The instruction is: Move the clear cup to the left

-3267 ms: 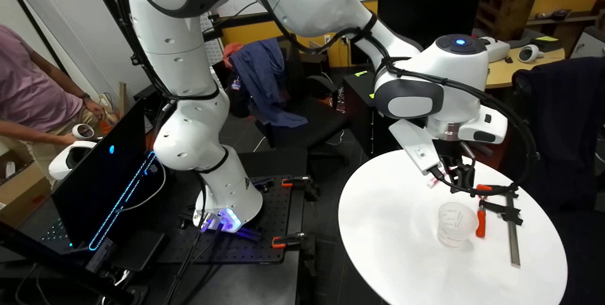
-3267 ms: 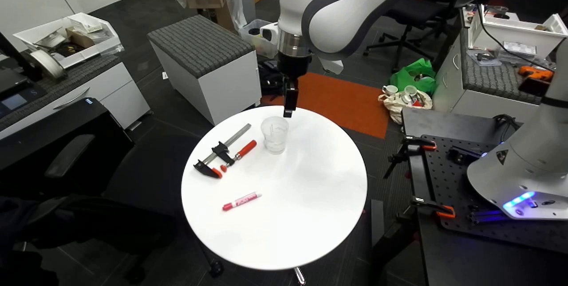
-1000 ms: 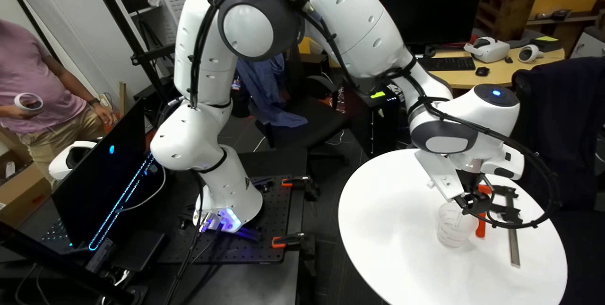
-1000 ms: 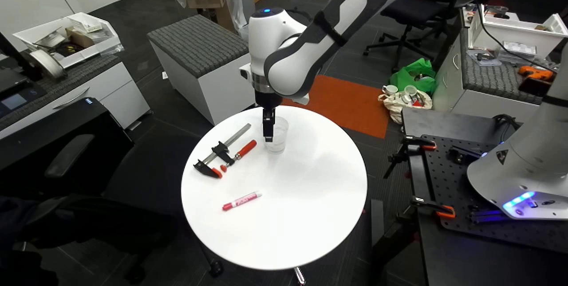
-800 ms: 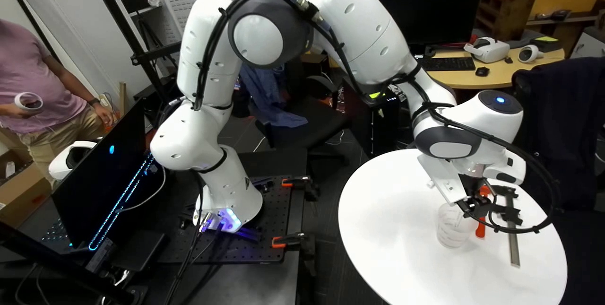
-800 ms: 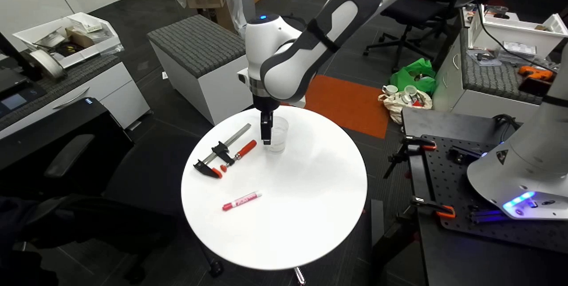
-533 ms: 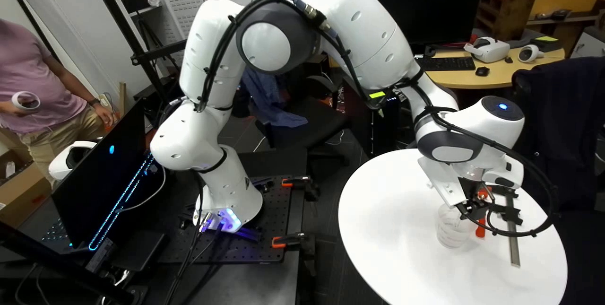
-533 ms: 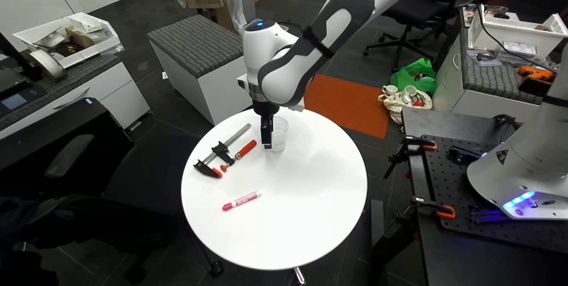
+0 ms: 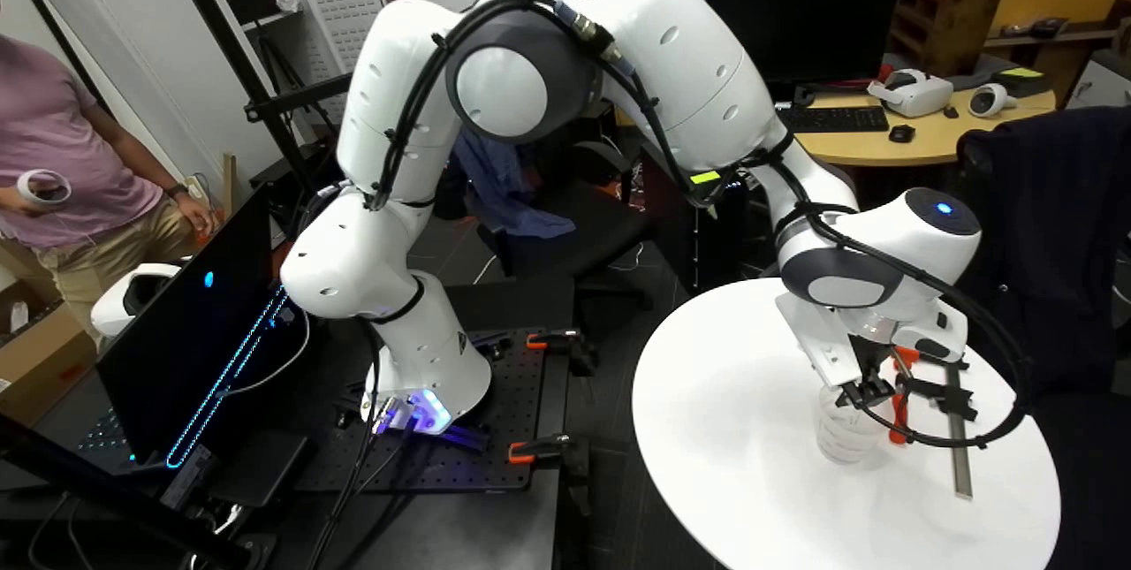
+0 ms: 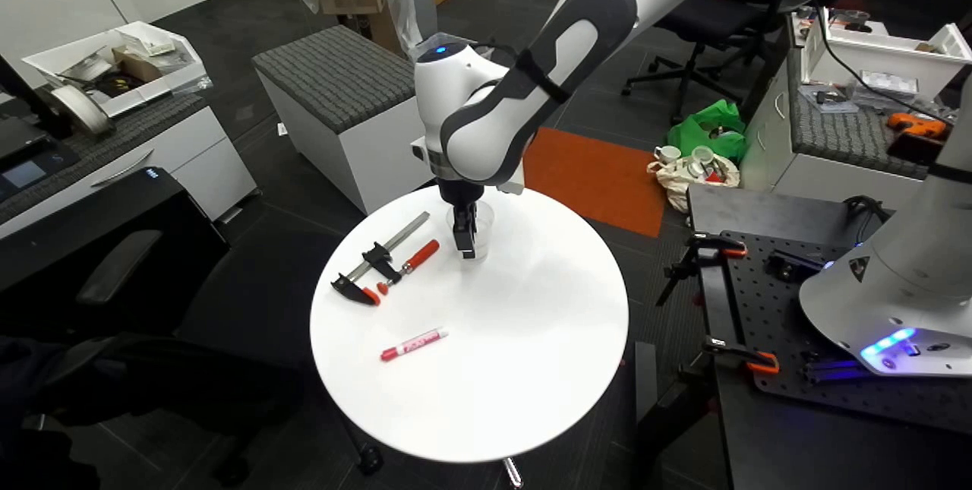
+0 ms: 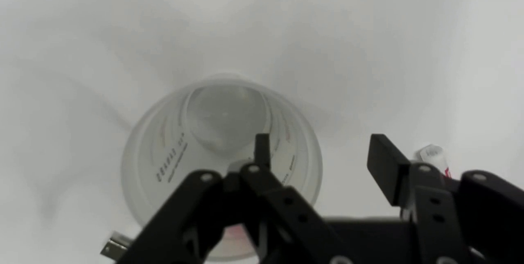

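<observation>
The clear cup [image 9: 846, 439] stands upright on the white round table [image 9: 724, 429], faint against it. It also shows in an exterior view [image 10: 484, 230], partly hidden by the gripper. My gripper [image 11: 319, 149] is open and points down at the cup. In the wrist view, one of the fingers [image 11: 262, 149] overlaps the mouth of the cup [image 11: 172, 141]; the other stands outside its rim. The cup wall shows between them, with nothing gripped. I cannot tell whether the inner fingertip is below the rim. The gripper also shows in an exterior view [image 10: 465, 253].
A red-and-black clamp [image 10: 382, 260] lies close beside the cup; its bar end [image 11: 116, 247] shows in the wrist view. A red-and-white marker [image 10: 414, 344] lies farther off on the table; its tip [image 11: 434, 155] shows by the outer finger.
The arm has come down from above to the cup. In the last half second the gripper has shifted sideways, over the cup. The cup, clamp and marker have not moved.
</observation>
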`<state>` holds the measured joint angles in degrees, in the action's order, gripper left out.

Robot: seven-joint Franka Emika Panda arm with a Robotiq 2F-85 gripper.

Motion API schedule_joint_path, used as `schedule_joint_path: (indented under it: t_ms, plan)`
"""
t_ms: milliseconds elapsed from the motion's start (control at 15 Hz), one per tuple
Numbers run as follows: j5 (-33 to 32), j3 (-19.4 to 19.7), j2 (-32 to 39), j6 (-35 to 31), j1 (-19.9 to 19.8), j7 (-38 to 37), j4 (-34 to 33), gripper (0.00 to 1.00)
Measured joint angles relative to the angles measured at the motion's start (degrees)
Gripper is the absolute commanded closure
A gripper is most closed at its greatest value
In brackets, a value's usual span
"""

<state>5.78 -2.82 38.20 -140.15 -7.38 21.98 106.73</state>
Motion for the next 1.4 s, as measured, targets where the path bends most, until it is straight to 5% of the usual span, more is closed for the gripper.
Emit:
schedule_joint_path:
  t_ms: [333, 1400]
  plan:
    - [0.05, 0.00, 0.00, 0.01, -0.22, 0.00, 0.00, 1.00]
    - [-3.41, 1.09, -3.16, -0.15, -0.37, -3.33, 2.07, 0.98]
